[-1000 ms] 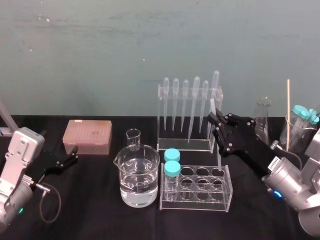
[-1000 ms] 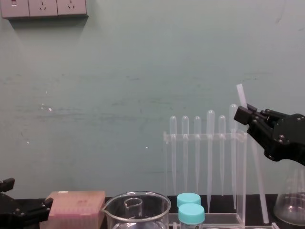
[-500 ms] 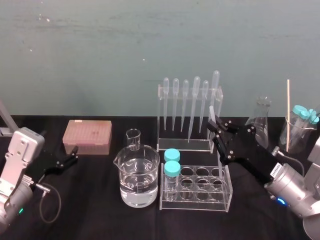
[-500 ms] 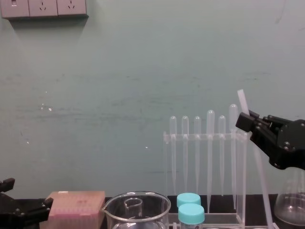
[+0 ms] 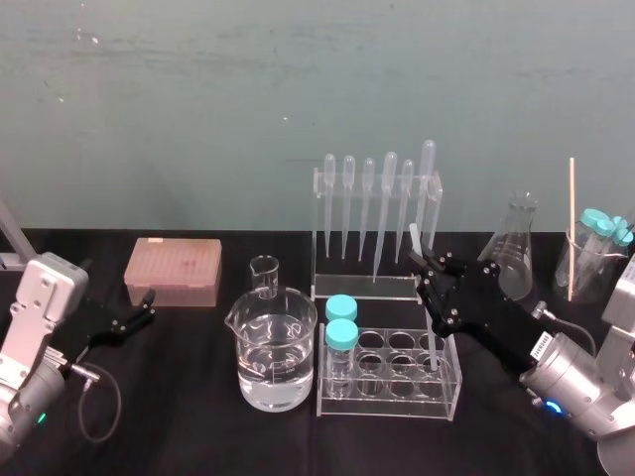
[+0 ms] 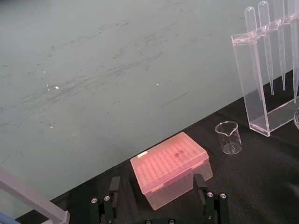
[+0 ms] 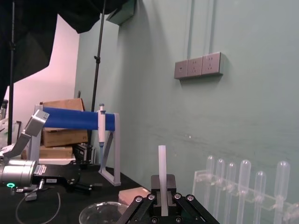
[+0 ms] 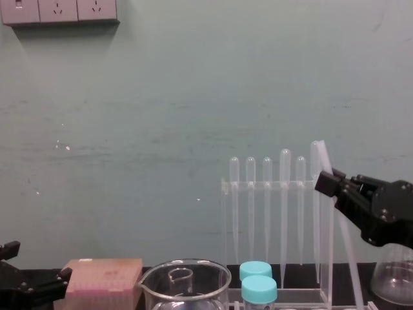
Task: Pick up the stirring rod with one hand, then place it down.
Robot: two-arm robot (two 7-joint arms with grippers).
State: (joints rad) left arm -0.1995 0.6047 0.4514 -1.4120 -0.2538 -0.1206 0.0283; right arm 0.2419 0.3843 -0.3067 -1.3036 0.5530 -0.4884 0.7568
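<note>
- The right gripper (image 5: 434,282) sits at about 4 o'clock in the head view. Its black jointed fingers are pinched on the stirring rod (image 5: 415,243) a little below the rod's top end.
- The rod stands nearly upright, its top leaning toward 11 o'clock. Its lower end goes down into the right end of the clear test-tube rack (image 5: 389,399); which well it is in I cannot tell.
- In the right wrist view the rod (image 7: 162,163) rises straight out from between the closed pads.
- At 10 to 11 o'clock of this gripper is the pipette stand (image 5: 363,288), with its row of pipettes hanging bulb-up.
- At 9 o'clock, two teal-capped tubes (image 5: 341,321) stand in the rack's left end.
- Just beyond them is a large beaker (image 5: 272,355) holding clear liquid, with a small beaker (image 5: 264,275) behind it.
- At 2 o'clock of the gripper is a conical flask (image 5: 518,248).
- The left gripper (image 5: 147,305) rests at 8 o'clock in the head view with its fingers spread. A pink tip box (image 5: 174,271) lies at its 1 o'clock, close by.
</note>
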